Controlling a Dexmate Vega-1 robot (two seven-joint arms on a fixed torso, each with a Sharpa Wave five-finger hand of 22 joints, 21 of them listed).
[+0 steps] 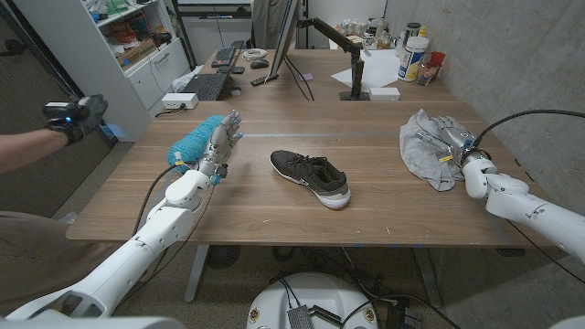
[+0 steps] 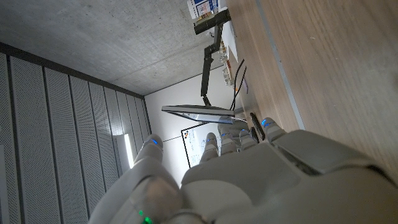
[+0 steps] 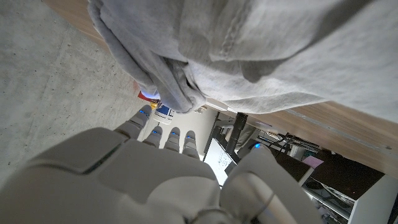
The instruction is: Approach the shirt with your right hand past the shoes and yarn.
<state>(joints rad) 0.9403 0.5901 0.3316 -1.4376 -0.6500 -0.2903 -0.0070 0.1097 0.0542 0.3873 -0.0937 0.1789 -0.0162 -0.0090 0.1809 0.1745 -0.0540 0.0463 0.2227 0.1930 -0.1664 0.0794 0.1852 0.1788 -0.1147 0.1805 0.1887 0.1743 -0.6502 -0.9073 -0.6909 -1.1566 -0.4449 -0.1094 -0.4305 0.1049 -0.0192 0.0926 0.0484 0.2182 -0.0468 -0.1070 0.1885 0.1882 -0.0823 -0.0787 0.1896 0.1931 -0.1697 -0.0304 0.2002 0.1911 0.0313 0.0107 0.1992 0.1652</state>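
On the wooden surface (image 1: 274, 206), the dark low-top sneaker with a pale sole (image 1: 310, 176) lies near the middle. The fuzzy teal ball of yarn (image 1: 194, 139) sits to its left, just behind the left hand (image 1: 219, 146). Far to the right, the crumpled grey cloth shirt (image 1: 428, 148) lies near the surface's right edge, with the right hand (image 1: 454, 143) at its right side, seemingly touching it. Behind, at the far end, stand a black keyboard (image 1: 207, 86) and a monitor arm (image 1: 340, 41).
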